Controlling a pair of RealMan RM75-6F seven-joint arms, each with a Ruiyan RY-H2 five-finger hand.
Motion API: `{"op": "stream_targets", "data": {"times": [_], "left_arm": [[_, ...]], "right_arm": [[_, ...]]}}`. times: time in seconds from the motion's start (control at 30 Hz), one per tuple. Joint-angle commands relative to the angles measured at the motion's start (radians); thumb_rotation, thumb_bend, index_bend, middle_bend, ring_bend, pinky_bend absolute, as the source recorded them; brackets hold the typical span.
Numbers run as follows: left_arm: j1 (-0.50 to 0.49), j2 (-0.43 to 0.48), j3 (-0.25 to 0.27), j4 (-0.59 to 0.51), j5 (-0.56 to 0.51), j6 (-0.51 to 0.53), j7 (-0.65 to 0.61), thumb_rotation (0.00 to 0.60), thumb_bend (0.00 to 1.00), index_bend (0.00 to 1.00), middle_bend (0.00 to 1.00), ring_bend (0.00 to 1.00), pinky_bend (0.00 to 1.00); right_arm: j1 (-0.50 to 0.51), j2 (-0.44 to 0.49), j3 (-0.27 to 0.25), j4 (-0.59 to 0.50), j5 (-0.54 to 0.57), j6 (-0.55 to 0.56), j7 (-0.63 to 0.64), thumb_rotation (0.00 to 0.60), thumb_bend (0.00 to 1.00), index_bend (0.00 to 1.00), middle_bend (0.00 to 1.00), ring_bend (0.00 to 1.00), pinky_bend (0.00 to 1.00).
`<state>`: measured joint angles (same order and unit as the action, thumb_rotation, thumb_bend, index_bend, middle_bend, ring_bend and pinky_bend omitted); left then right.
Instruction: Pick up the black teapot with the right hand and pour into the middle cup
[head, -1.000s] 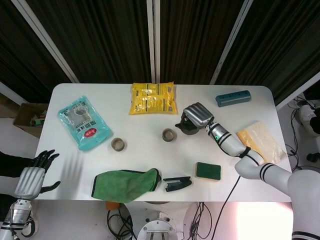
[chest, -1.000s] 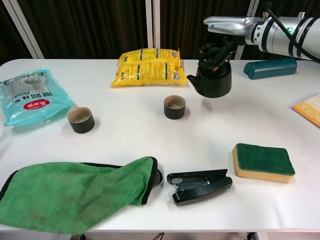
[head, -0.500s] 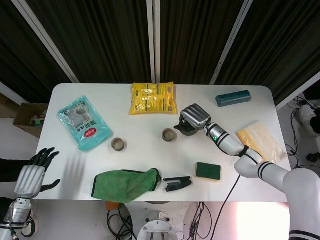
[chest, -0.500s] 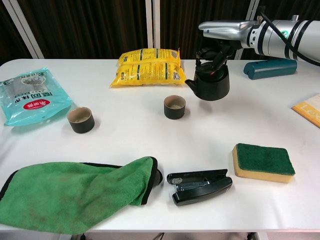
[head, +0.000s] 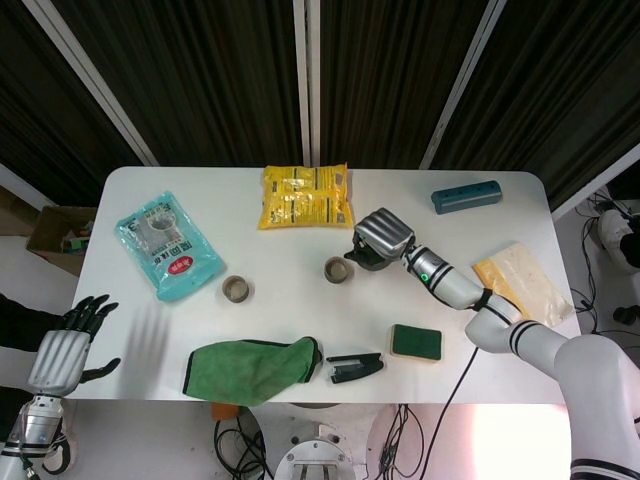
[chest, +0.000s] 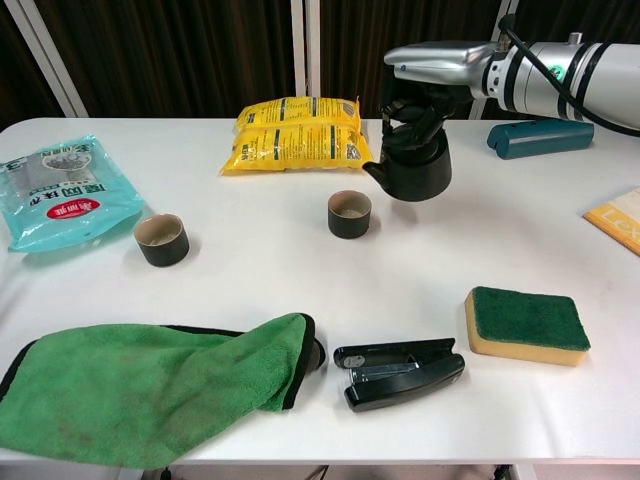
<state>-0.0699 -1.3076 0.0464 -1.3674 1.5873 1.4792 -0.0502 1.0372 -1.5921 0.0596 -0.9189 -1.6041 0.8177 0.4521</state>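
Observation:
The black teapot (chest: 411, 170) hangs above the table, held from above by its top handle in my right hand (chest: 432, 66). Its spout points left toward a dark cup (chest: 349, 213), which stands just left of and below it. In the head view the teapot (head: 367, 259) shows under my right hand (head: 384, 232), right beside that cup (head: 338, 269). A second cup (chest: 161, 239) stands further left, also visible in the head view (head: 236, 289). My left hand (head: 64, 352) hovers off the table's front left corner, fingers spread and empty.
A yellow packet (chest: 295, 133) lies behind the cups and a teal packet (chest: 60, 190) at far left. A green cloth (chest: 150, 385), black stapler (chest: 400, 372) and sponge (chest: 525, 323) line the front. A teal case (chest: 540, 135) and yellow booklet (chest: 615, 218) lie at right.
My right hand has carried the teapot leftward, bringing the spout closer to the nearer cup. The left hand has barely shifted.

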Motion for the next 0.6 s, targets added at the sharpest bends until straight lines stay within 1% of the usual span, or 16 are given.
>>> {"op": "stream_targets", "data": {"times": [0.03,0.6], "left_arm": [[0.001,0.0,0.0,0.001,-0.001,0.0,-0.001,0.6,0.13,0.17,0.09,0.07,0.22],[0.002,0.001,-0.003,-0.001,-0.002,0.004,0.001,0.6,0.13,0.17,0.09,0.07,0.22]], "right_arm": [[0.006,-0.007,-0.006,0.011,-0.006,0.0,0.006,0.584,0.33,1.0,1.0,0.98,0.77],[0.028,-0.024,-0.031,0.05,-0.033,0.025,0.001,0.585,0.33,1.0,1.0,0.98,0.77]]}}
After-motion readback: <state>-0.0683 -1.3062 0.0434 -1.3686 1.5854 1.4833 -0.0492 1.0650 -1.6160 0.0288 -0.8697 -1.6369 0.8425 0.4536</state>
